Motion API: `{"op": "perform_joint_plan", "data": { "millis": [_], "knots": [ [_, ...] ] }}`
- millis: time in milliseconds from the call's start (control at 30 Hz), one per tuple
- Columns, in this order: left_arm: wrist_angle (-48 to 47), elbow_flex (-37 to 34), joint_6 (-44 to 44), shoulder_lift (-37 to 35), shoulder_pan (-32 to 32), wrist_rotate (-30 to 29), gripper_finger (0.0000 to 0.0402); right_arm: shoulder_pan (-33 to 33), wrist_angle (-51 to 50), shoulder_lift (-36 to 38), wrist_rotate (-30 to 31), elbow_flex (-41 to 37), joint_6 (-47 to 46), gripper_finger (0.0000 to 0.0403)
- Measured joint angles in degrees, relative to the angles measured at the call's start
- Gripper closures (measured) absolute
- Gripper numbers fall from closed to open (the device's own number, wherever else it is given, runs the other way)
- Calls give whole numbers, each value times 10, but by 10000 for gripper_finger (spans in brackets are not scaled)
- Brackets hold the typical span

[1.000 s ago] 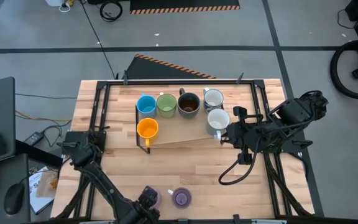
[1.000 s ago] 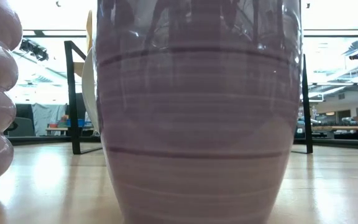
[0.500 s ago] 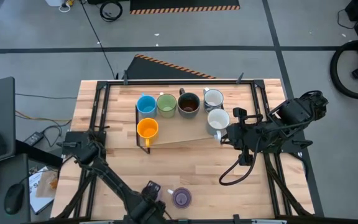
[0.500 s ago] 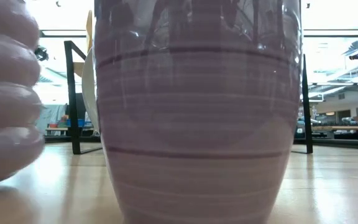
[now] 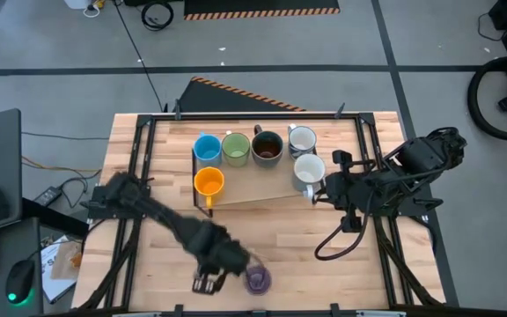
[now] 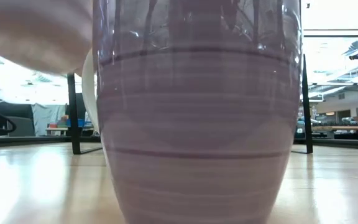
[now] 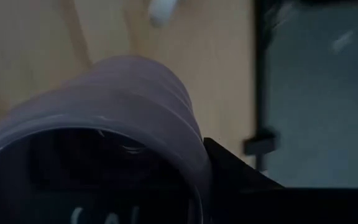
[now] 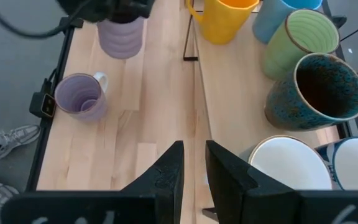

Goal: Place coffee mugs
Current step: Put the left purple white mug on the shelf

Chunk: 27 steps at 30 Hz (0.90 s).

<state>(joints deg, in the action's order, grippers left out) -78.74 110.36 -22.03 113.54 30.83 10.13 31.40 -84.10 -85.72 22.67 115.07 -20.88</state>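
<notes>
Left tool (image 8: 120, 9) clamped on purple mug (image 8: 122, 36), lifted; thin rim grip may slip, dropping it onto second purple mug (image 8: 79, 96). Right tool (image 8: 193, 163) nearly together, empty.

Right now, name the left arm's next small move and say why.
Probably carry the ribbed mug toward the tray. The left gripper grips it clear of the table, and the tray's front row shows bare room between the orange mug and a white mug.

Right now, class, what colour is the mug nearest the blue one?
Green, clearest in the right wrist view.
</notes>
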Motion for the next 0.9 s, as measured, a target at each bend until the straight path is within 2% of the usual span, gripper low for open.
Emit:
{"op": "perform_joint_plan", "data": {
  "millis": [133,267,400,500,733,900],
  "knots": [
    [16,9,-32,-34,-49,55,370,0,0,2,3,0,0,330],
    [25,86,-44,-37,-90,62,370,0,-1,2,7,0,-5,330],
    [25,180,-60,-34,-126,26,370,0,-1,2,16,0,-6,330],
    [-4,217,-79,-27,-155,-2,370,0,-1,2,20,0,-3,330],
    [2,227,-101,-24,-205,-60,370,-4,-1,2,34,0,14,330],
    [-13,228,-78,-6,-226,-88,370,-7,-1,2,34,0,20,330]
  ]
}}
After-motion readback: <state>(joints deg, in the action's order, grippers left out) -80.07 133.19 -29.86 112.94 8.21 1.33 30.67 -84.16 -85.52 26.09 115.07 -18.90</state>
